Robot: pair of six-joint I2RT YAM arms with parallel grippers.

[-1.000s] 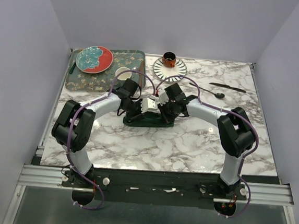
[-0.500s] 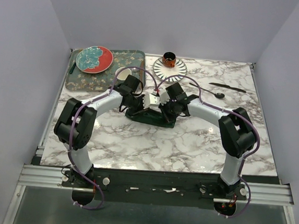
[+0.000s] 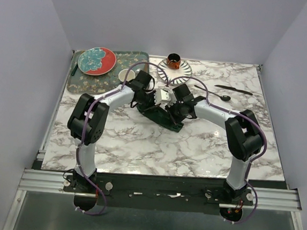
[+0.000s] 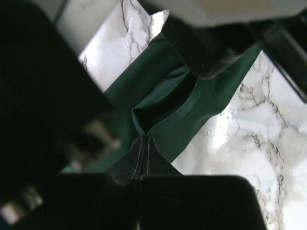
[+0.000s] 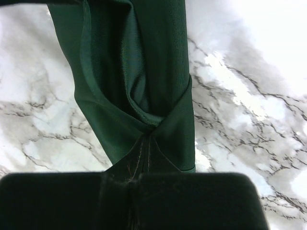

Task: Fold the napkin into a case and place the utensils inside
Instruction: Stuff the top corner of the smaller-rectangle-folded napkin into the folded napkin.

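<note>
From above, both wrists and their cables cover most of the dark green napkin (image 3: pixel 166 121); only a narrow slanted strip shows beneath them, near the middle of the table (image 3: pixel 193 151); its full outline cannot be made out. In the left wrist view, dark blurred housing fills the left and lower parts; the left pincer (image 4: pixel 145 146) is closed on a raised pinch of the cloth's hemmed edge. In the right wrist view, the right pincer (image 5: pixel 146 143) is likewise clamped on a gathered fold; the cloth runs away from it as a long band with a loose opening along it.

Both arms reach inward from their bases, elbows bent outward, wrists close together over the cloth.

A black knife (image 3: pixel 233 90) lies well apart at the far right, a spoon (image 3: pixel 215 94) near it. The table is white marble with grey veins; a flowered tray (image 3: pixel 140 56) holding a red and teal plate (image 3: pixel 96 60) sits far left; a striped plate (image 3: pixel 183 72) carrying a small cup (image 3: pixel 173 59) stands beside it; pale lavender walls (image 3: pixel 178 20) enclose three sides.
</note>
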